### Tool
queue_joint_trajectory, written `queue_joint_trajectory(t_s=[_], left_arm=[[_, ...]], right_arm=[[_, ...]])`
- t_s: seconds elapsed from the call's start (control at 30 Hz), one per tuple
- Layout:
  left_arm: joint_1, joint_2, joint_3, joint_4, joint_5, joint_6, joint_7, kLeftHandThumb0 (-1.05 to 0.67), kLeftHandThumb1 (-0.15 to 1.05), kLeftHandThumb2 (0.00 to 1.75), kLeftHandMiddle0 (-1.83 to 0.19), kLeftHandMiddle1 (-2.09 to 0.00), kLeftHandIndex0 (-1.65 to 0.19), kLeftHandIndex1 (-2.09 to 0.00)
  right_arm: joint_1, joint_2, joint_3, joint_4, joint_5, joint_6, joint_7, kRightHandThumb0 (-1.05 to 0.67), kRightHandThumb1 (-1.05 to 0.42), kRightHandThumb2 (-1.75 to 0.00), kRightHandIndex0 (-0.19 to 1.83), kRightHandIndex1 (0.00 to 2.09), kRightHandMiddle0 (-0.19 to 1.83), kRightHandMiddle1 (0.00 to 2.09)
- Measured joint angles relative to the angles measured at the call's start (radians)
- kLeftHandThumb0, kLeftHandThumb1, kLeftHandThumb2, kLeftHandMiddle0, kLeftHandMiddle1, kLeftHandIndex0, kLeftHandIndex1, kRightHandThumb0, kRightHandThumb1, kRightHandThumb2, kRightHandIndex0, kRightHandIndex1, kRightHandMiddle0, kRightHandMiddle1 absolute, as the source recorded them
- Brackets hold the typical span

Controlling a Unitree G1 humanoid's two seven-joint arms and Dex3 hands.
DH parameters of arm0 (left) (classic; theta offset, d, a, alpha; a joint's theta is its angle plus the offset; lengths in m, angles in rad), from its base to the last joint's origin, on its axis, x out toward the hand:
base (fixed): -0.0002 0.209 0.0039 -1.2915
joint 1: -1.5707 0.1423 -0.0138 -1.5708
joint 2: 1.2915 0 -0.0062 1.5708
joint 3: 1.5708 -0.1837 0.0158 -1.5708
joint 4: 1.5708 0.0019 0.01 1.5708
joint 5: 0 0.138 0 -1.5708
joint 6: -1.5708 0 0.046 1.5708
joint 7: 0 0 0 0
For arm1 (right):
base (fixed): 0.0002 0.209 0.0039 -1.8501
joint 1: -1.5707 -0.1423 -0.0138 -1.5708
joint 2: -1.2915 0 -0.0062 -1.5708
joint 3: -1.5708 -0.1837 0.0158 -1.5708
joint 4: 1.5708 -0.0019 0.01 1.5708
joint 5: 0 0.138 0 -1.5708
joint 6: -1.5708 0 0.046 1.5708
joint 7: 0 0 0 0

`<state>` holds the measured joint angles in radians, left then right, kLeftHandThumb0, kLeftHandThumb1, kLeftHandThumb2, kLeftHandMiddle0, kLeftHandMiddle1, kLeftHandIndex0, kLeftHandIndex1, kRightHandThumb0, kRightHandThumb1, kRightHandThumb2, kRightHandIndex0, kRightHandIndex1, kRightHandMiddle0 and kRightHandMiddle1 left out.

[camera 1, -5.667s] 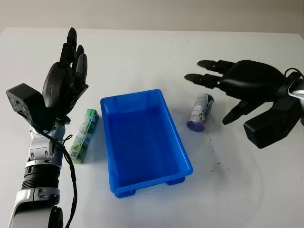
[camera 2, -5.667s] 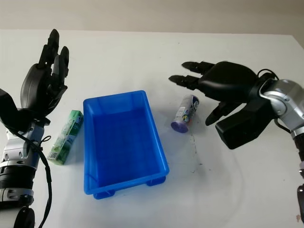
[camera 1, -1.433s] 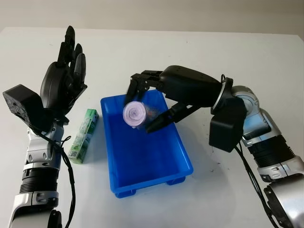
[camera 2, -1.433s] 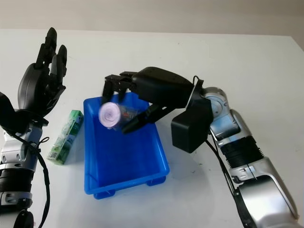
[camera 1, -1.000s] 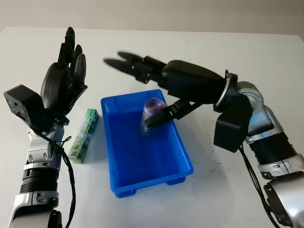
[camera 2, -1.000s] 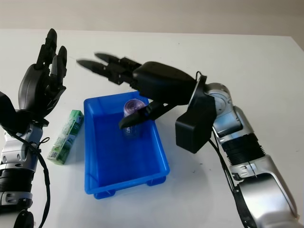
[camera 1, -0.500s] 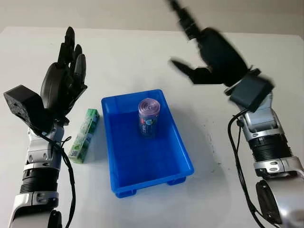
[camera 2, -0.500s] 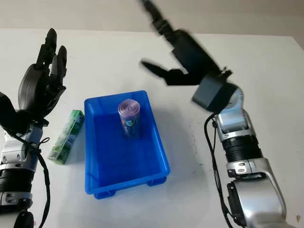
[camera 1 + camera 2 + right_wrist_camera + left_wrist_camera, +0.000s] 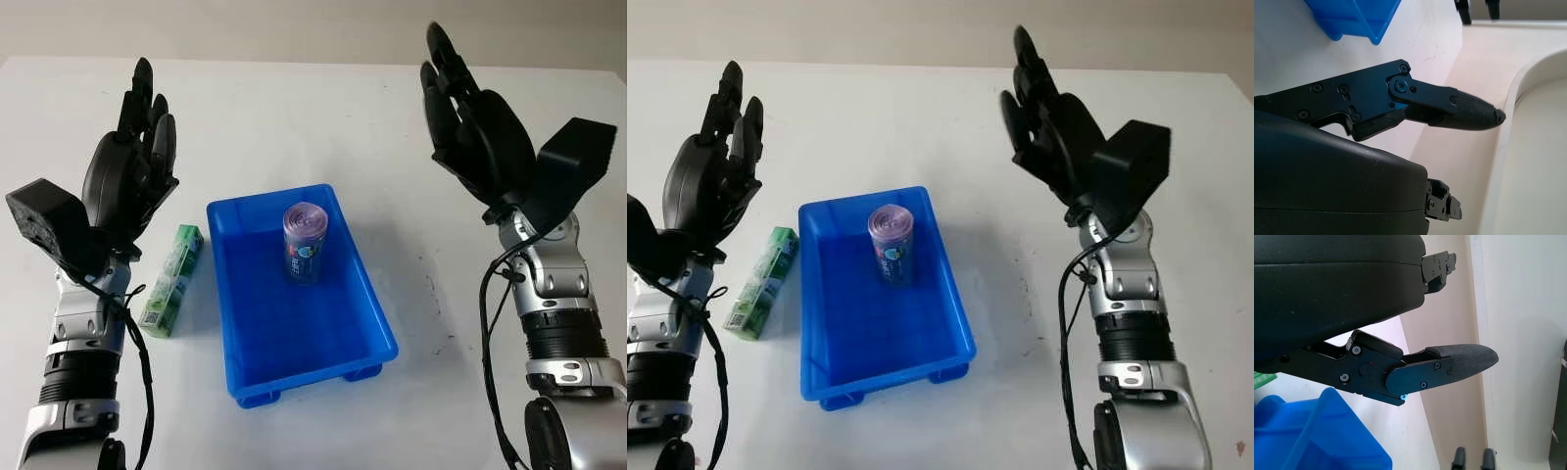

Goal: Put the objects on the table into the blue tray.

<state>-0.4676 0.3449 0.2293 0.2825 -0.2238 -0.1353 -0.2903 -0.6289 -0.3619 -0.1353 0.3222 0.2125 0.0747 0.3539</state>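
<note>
Blue plastic tray (image 9: pixel 377 323) sits at the centre of the white table (image 9: pixel 294 108), its long axis running from upper centre toward the lower middle of the frame. Purple can (image 9: pixel 304 243) stands upright inside the tray, in the upper half of the basin, near the far wall; its lid faces up and its label faces the camera. Green carton (image 9: pixel 173 280) lies flat on the table just beside the tray's left wall, outside it, lengthwise and at a slant to that wall.

Left hand (image 9: pixel 132 171) is raised at the upper left of the frame, above the table, fingers extended and pointing toward the top edge, palm turned toward the tray. It is open and holds nothing. Its forearm rises from the bottom left corner, with the carton just to its right.

Right hand (image 9: pixel 475 122) is raised at the upper right of the frame, well apart from the tray, fingers extended upward and leaning slightly left. It is likewise open and empty. Its silver forearm climbs almost vertically from the bottom right edge.

Left wrist view shows one black finger (image 9: pixel 1449 364) held straight, with a corner of the tray beneath it. Right wrist view shows a straight finger (image 9: pixel 1459 105) over the table surface.
</note>
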Motion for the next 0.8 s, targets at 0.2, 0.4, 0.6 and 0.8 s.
queue_joint_trajectory(t_s=[0.2,0.4,0.6,0.8], left_arm=[[0.014,0.023,0.01,-0.033,0.016,0.02,0.005,-0.72,1.05,0.63,0.19,0.0,0.19,0.0],[0.049,0.088,0.016,-0.081,0.048,0.06,-0.009,-0.73,1.05,0.6,0.19,0.0,0.19,0.0],[0.112,0.18,0.029,-0.153,0.106,0.079,-0.025,-0.74,1.05,0.54,0.19,0.0,0.19,0.0],[0.188,0.32,0.038,-0.232,0.236,0.087,-0.044,-0.76,1.05,0.54,0.19,0.0,0.19,0.0]], right_arm=[[0.016,0.006,-0.013,-0.029,0.013,0.079,-0.016,-0.68,-1.05,-0.71,-0.19,0.0,-0.19,0.0],[0.031,0.013,-0.014,-0.063,0.014,0.107,-0.028,-0.68,-1.05,-0.72,-0.19,0.0,-0.19,0.0],[0.037,0.022,-0.016,-0.071,0.025,0.115,-0.031,-0.69,-1.05,-0.73,-0.19,0.0,-0.19,0.0],[0.037,0.023,-0.016,-0.079,0.025,0.125,-0.032,-0.69,-1.05,-0.73,-0.19,0.0,-0.19,0.0]])
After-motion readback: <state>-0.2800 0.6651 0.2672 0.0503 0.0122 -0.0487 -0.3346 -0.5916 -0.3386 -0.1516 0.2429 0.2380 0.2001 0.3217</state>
